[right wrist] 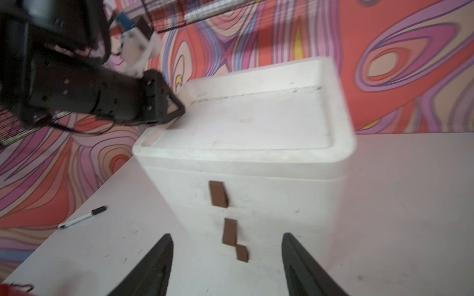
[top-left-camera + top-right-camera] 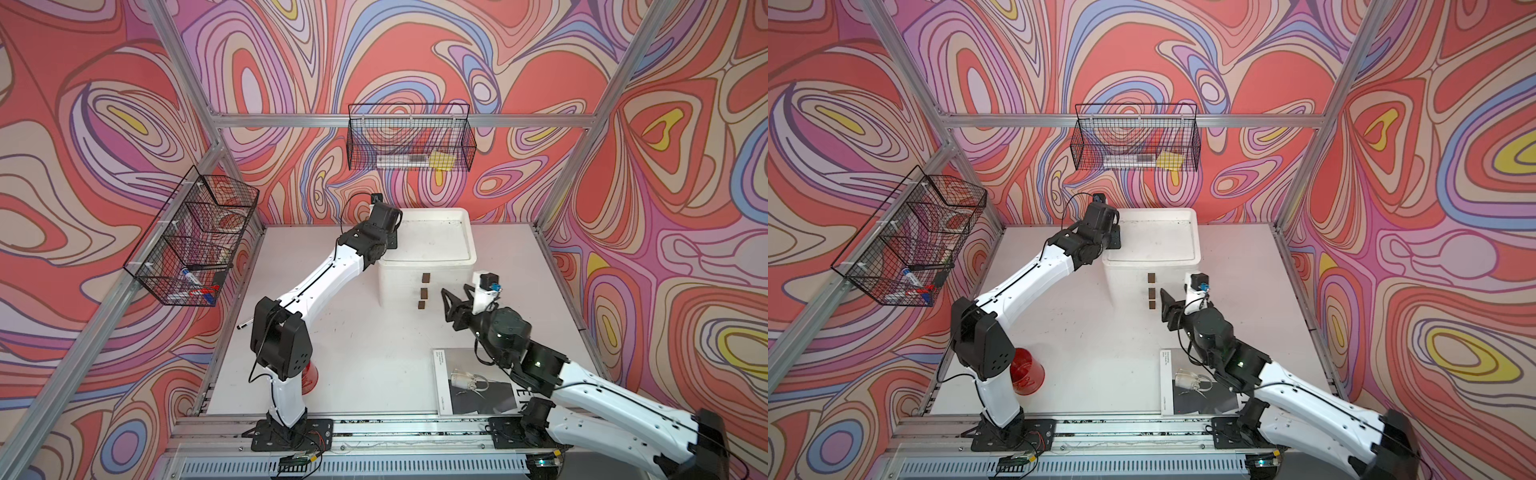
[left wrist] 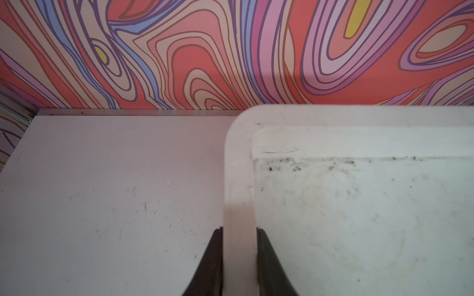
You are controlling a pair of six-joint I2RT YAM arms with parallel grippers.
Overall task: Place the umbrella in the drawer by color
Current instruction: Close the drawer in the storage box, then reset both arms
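The white drawer unit point(image 2: 428, 249) point(image 2: 1154, 245) point(image 1: 251, 143) stands at the back of the table with three brown handles point(image 2: 424, 293) point(image 2: 1151, 292) point(image 1: 218, 193) down its front; all drawers look closed. My left gripper point(image 2: 392, 241) point(image 2: 1116, 239) point(image 3: 239, 228) is shut on the raised rim point(image 3: 238, 179) at the left edge of the unit's top. My right gripper point(image 2: 455, 293) point(image 2: 1169, 305) point(image 1: 227, 237) is open and empty, just in front of the lower handles. A red cup sits by the left arm's base, mostly hidden.
A pen point(image 2: 245, 324) point(image 1: 82, 217) lies on the table left of the unit. A magazine point(image 2: 465, 382) point(image 2: 1187, 386) lies under the right arm. Wire baskets hang on the left wall point(image 2: 195, 237) and on the back wall point(image 2: 411, 137).
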